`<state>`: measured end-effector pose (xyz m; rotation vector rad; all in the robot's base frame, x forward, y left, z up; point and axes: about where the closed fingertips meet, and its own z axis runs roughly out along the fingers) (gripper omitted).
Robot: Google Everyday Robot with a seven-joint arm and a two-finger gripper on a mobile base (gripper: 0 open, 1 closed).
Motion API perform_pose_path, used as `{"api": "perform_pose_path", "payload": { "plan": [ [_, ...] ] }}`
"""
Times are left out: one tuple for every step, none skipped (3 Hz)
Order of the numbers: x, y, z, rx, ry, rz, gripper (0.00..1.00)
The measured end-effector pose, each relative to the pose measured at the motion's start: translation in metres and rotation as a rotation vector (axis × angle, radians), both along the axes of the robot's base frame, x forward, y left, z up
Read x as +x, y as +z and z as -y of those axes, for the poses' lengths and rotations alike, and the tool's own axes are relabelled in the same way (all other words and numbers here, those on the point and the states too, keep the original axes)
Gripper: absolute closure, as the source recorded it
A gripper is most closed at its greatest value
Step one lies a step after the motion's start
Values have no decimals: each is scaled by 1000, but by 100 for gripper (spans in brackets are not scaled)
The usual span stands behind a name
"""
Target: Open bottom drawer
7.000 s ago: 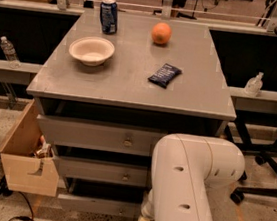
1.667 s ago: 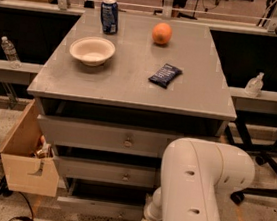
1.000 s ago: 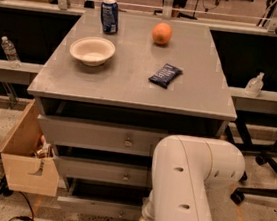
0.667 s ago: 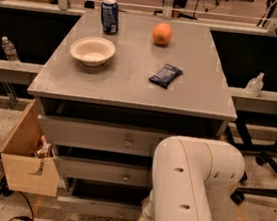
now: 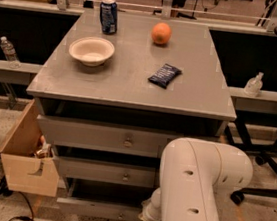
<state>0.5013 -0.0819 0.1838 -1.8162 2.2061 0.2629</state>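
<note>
Alignment between the gripper [image 5: 147, 214] and the bottom drawer [image 5: 97, 209] is what the coming pull turns on. The drawer lies at the lower centre of the frame, the lowest of three fronts on the grey cabinet [image 5: 131, 89]. Its slim panel runs left to right beneath the middle drawer [image 5: 103, 172].

The arm [image 5: 196, 190] fills the lower right of the frame and curves down to that lowest row. The gripper's pale end shows at the right end of the panel, touching it or just beside it (which of the two cannot be told, since the arm's bulk covers the join). The gripper is closed, but whether on anything cannot be told either, and the drawer's knob cannot be made out in this view.

Most of the panel lies toward the left of the frame from the gripper, with its long axis across the picture. The pull would therefore have to run square to that axis, out toward the bottom edge of the frame. A dark band separates the bottom panel from the middle one, which suggests the drawer may stand a little forward, though that is only a reading.

The cardboard box [image 5: 26, 162] at the lower left stands beside the cabinet, near the panel's left end, and seems to lie outside a straight pull.
</note>
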Motion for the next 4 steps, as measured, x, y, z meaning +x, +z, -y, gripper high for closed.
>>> {"api": "perform_pose_path", "payload": {
  "plan": [
    [1, 0, 0, 0, 0, 0, 100],
    [-3, 1, 0, 6, -6, -1, 100],
    [-3, 1, 0, 6, -6, -1, 100],
    [-3, 1, 0, 6, -6, -1, 100]
  ]
}}
